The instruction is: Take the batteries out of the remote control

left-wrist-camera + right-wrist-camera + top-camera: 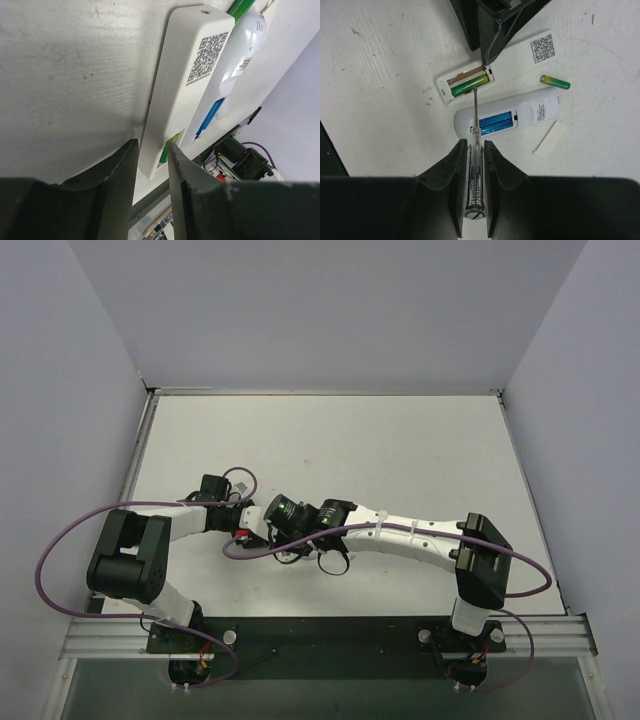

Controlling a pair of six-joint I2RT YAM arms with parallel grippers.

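Note:
A flat white remote (pixel 520 57) with a QR code lies with its compartment open; one green battery (pixel 469 85) sits in it beside a bare slot. A second green battery (pixel 555 82) lies loose on the table. A rounded white remote (pixel 530 110) holds two blue batteries (pixel 495 121). My right gripper (pixel 475 145) is shut on a clear screwdriver (pixel 475 170) whose tip touches the green battery. My left gripper (pixel 152 145) is part open around the flat remote (pixel 185 85) at its compartment end. In the top view both grippers (pixel 262 525) (pixel 300 530) meet and hide the remotes.
A small white cover with a thin white stick (pixel 547 140) lies right of the rounded remote. The table's near edge with a metal rail (pixel 330 635) is close behind the remotes. White walls (pixel 60 390) stand on three sides of the table.

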